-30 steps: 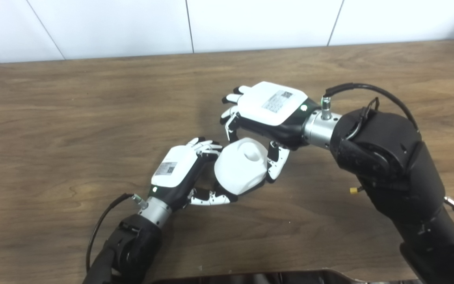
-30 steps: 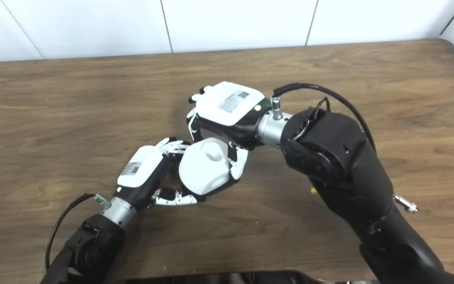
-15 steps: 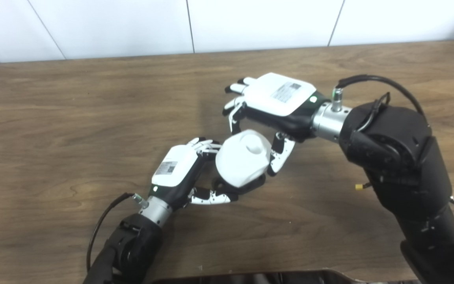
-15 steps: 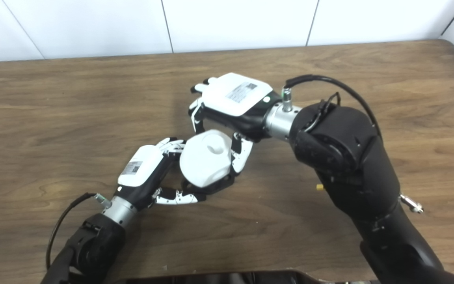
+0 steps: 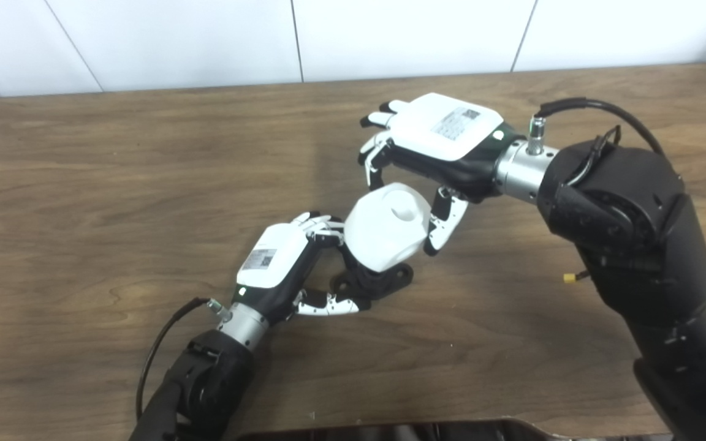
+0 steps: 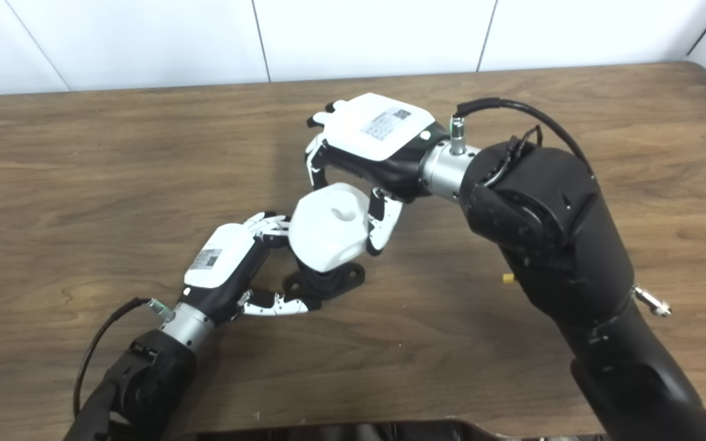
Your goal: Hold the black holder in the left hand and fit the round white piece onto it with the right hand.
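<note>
Left hand [image 5: 276, 262] clasps holder [image 5: 372, 280] on table [image 5: 114, 184]; right hand [image 5: 436, 144] fingers curled around white piece [image 5: 387, 228] atop holder.

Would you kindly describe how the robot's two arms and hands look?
Both arms are bulky matte black with silver wrist collars and a black cable looping at each wrist. The left hand and right hand have white backs bearing QR-style labels, black palms and white-and-black fingers.

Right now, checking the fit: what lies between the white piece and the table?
The black holder, shown in both eye views. It stands on the table, gripped by the left hand; the white piece sits on it.
</note>
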You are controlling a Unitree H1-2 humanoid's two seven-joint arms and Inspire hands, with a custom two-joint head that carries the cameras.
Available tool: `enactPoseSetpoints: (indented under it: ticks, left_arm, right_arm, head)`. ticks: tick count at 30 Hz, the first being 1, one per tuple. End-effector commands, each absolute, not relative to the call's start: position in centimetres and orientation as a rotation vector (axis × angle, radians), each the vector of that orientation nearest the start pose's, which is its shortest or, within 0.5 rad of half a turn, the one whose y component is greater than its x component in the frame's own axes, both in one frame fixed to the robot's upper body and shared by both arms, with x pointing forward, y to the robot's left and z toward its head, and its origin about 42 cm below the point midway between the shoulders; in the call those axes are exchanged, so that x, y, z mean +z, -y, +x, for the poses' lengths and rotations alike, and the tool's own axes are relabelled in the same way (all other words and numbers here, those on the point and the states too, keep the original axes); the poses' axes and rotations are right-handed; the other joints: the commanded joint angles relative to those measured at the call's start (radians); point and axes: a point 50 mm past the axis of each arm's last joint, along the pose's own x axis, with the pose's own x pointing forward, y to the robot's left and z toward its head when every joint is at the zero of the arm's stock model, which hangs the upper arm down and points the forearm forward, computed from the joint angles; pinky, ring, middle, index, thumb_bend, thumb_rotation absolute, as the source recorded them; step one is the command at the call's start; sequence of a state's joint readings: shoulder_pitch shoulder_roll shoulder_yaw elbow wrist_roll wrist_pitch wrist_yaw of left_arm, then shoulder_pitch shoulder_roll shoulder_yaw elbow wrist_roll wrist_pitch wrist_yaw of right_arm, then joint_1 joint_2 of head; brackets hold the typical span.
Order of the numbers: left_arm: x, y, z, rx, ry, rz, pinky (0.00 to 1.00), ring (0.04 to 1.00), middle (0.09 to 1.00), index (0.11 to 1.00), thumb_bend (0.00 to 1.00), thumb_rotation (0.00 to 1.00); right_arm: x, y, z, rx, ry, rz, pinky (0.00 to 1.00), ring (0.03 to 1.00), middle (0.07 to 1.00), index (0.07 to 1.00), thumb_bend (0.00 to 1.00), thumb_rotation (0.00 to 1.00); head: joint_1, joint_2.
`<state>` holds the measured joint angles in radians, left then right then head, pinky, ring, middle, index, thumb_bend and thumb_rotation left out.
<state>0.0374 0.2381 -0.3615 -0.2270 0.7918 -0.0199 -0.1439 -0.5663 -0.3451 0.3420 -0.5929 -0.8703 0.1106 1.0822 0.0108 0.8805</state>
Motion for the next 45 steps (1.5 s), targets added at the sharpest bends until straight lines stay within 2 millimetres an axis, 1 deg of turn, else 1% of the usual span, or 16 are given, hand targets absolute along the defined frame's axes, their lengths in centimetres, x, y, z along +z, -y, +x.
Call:
enactPoseSetpoints:
  ticks: [1,4,10,18,24,31,39,45]
  left_arm:
    - [10.3,-19.1,24.3,-0.476,0.090,1.050,0.92,0.843,0.777,0.485,0.52,0.06]
    - [10.3,-19.2,24.3,-0.477,0.091,1.047,0.92,0.841,0.776,0.485,0.52,0.06]
    - [10.3,-19.2,24.2,-0.477,0.087,1.046,0.93,0.846,0.777,0.485,0.52,0.06]
    - [10.4,-19.1,24.2,-0.476,0.084,1.046,0.93,0.847,0.777,0.485,0.52,0.06]
    - [10.4,-19.1,24.2,-0.477,0.086,1.046,0.92,0.843,0.777,0.485,0.52,0.06]
    - [10.4,-19.1,24.2,-0.477,0.087,1.040,0.92,0.844,0.776,0.485,0.52,0.06]
    - [10.3,-19.2,24.2,-0.475,0.087,1.043,0.93,0.846,0.777,0.485,0.52,0.06]
    - [10.3,-19.3,24.2,-0.475,0.084,1.045,0.92,0.845,0.777,0.485,0.52,0.06]
  right_arm:
    - [35.3,14.1,31.0,0.762,0.555,-1.587,1.00,0.972,0.811,0.484,0.53,0.14]
    - [35.3,13.7,30.7,0.796,0.544,-1.581,1.00,0.979,0.821,0.484,0.53,0.14]
    - [35.2,12.6,30.1,0.851,0.561,-1.598,1.00,0.959,0.819,0.484,0.52,0.14]
    - [34.9,12.1,29.8,0.868,0.559,-1.602,1.00,0.954,0.820,0.485,0.52,0.13]
    - [34.6,12.3,30.0,0.857,0.549,-1.601,1.00,0.956,0.821,0.485,0.52,0.13]
    - [34.4,13.1,30.4,0.836,0.520,-1.597,1.00,0.968,0.827,0.484,0.52,0.13]
    - [35.2,13.6,30.7,0.806,0.524,-1.606,1.00,0.971,0.818,0.484,0.52,0.14]
    - [35.8,13.5,30.8,0.794,0.546,-1.619,1.00,0.973,0.784,0.483,0.53,0.14]
  head:
    - [0.001,0.001]
    - [0.000,0.001]
    - [-0.001,0.004]
    - [0.003,0.003]
    - [0.003,0.004]
    - [0.001,0.006]
    - [-0.002,0.003]
    - [-0.004,0.001]
